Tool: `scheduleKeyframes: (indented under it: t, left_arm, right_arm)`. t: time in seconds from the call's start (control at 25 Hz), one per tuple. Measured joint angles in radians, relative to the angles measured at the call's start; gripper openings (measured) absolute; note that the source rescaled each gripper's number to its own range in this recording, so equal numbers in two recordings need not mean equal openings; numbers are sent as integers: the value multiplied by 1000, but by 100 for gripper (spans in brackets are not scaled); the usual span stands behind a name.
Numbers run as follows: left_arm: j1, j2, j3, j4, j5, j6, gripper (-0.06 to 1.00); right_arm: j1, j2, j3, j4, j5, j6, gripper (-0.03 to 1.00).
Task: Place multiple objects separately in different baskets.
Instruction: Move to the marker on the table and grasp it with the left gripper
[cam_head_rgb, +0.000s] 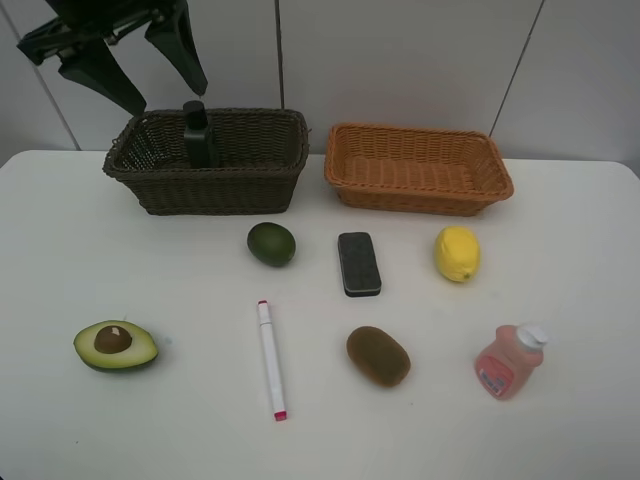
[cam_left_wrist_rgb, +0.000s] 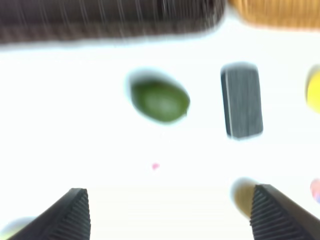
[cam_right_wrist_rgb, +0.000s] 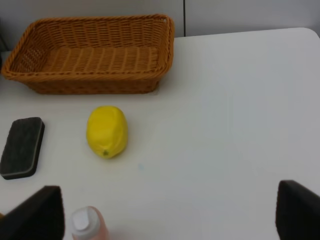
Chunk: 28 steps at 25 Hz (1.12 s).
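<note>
L gripper (cam_head_rgb: 170, 98) is hanging high over the back-left part of the dark brown basket (cam_head_rgb: 200, 190), jaws spread wide w/ nothing between them. Its wrist cam is blurring, but the gap betw. the fingers is reading clear. The dark green pump bottle (cam_head_rgb: 200, 135) is standing upright inside that basket, near the back wall. The light orange basket (cam_head_rgb: 420, 190) is sitting just beside it on the right, not touching.

R gripper (cam_right_wrist_rgb: 170, 205) is showing only in its own wrist cam: jaws wide, gripping nothing, hovering above the white table (cam_head_rgb: 580, 300).

In front of the baskets, a row is lying on the table: whole avocado (cam_head_rgb: 271, 243), black eraser (cam_head_rgb: 359, 263), lemon (cam_head_rgb: 457, 253), all well apart. Nearer the front edge: halved avocado (cam_head_rgb: 115, 344) cut side up, marker (cam_head_rgb: 270, 358) lying flat w/ pink end frontward, kiwi (cam_head_rgb: 378, 356), and pink bottle (cam_head_rgb: 510, 362). The bottle is standing upright.
</note>
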Motion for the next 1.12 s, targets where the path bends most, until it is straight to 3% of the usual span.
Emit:
scheduleKeyframes:
  t: [0.24,0.52,0.88,1.12]
  left_arm:
    - [-204,-21,218,83,2,-151,82]
    - [-377,127,249,84,-12,-205,82]
    - [-408,332,249,83,-49,-231,82]
    - [-409,414,249,86,-163,-206,82]
  right_arm:
    - [0,0,0,0,0,0,100]
    - [0,0,0,0,0,0,100]
    - [0,0,0,0,0,0,100]
    - [0,0,0,0,0,0,100]
